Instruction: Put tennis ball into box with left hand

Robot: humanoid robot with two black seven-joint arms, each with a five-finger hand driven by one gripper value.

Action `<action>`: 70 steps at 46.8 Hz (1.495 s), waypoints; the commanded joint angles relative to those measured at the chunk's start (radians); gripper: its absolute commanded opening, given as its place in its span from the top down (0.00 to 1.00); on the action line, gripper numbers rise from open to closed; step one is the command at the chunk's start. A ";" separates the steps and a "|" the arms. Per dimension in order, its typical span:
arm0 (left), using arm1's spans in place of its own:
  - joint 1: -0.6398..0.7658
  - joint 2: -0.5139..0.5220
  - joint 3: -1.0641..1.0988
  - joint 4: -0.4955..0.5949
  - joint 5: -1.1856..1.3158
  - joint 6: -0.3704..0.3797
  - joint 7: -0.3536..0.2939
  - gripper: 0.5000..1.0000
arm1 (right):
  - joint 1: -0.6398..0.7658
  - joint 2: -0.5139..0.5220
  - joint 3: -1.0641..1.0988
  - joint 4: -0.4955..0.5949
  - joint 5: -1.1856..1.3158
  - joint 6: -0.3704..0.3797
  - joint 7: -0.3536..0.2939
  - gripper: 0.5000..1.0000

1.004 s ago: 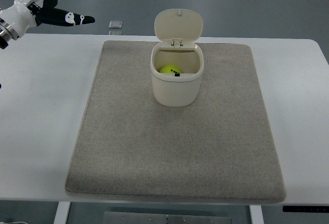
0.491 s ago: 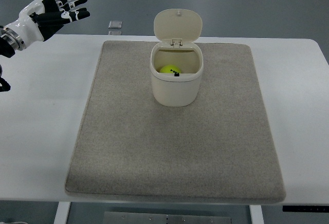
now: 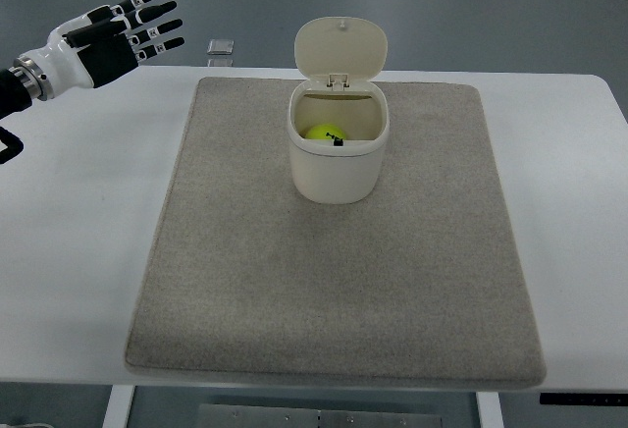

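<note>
Currently: tennis ball (image 3: 325, 134) inside box (image 3: 338, 168), lid up. My left hand (image 3: 106, 40) at far-left table (image 3: 78, 251) corner, fingers spread, empty. Placement judged complete; next: park arm clear

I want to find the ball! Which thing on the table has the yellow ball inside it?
The cream box with its lid flipped up, standing on the grey mat. The tennis ball sits inside; the mat just lies flat.

Tennis ball (image 3: 326, 134) inside box (image 3: 338, 168) on mat (image 3: 235, 281), robot hand (image 3: 113, 37) far left.
</note>
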 commanded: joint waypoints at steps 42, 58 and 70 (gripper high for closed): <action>0.115 -0.164 -0.280 0.168 0.015 -0.036 0.037 0.02 | 0.000 0.000 0.000 0.000 0.000 0.000 0.000 0.20; 0.124 -0.164 -0.281 0.171 0.015 -0.038 0.037 0.02 | 0.000 0.000 0.000 0.000 0.000 0.000 0.000 0.20; 0.126 -0.165 -0.281 0.171 0.015 -0.036 0.037 0.02 | 0.000 0.000 0.003 0.000 0.000 -0.001 0.000 0.20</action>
